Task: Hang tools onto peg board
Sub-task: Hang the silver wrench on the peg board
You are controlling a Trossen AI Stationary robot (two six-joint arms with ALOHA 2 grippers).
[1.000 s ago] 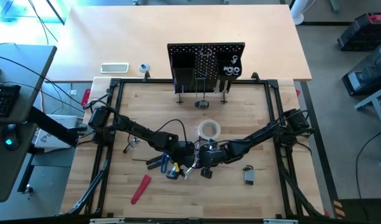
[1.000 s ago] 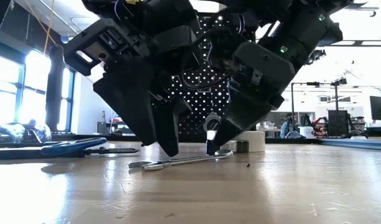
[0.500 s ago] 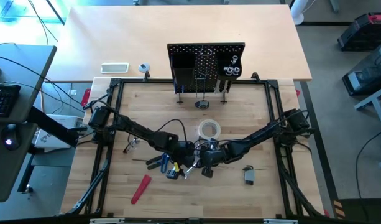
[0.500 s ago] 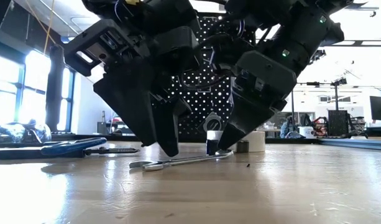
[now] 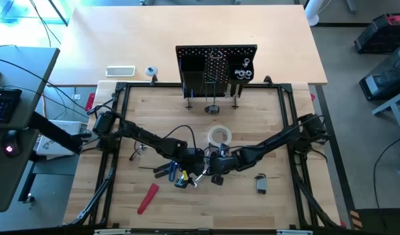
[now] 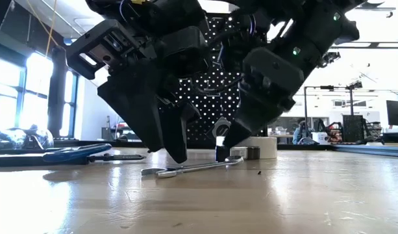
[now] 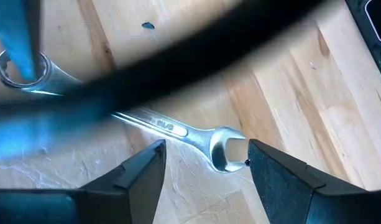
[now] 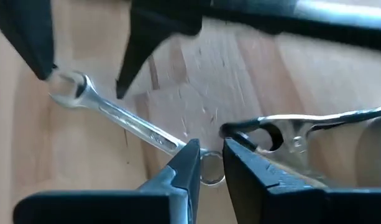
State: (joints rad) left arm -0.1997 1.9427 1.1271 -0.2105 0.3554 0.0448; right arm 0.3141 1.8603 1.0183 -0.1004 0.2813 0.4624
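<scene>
Silver wrench steel shows only as a sliver just below the middle of the high view, where the left gripper and right gripper meet nose to nose on the wooden table. Blue pliers lie just left of them, a red-handled tool at the lower left, a white tape roll above centre, a small grey tool at the lower right. The peg board stands upright at the top centre, well apart from both arms.

From the low camera the wrench lies flat across the centre. The left gripper stands over its near end, its fingers spread and empty. The right gripper tips down onto the far end, its fingers close together.

Past the left wrist's own spread fingers the open-jawed end of the wrench sits between them, untouched. Its ring end shows at the upper left.

In the right wrist view the fingers are a narrow gap apart, straddling the ring end of the wrench; whether they grip it or have let go I cannot tell. Another shiny tool lies at the right.

To do this step well, the right gripper should pinch the shank squarely just behind the ring, lift that end, and leave the ring free for a hook.
</scene>
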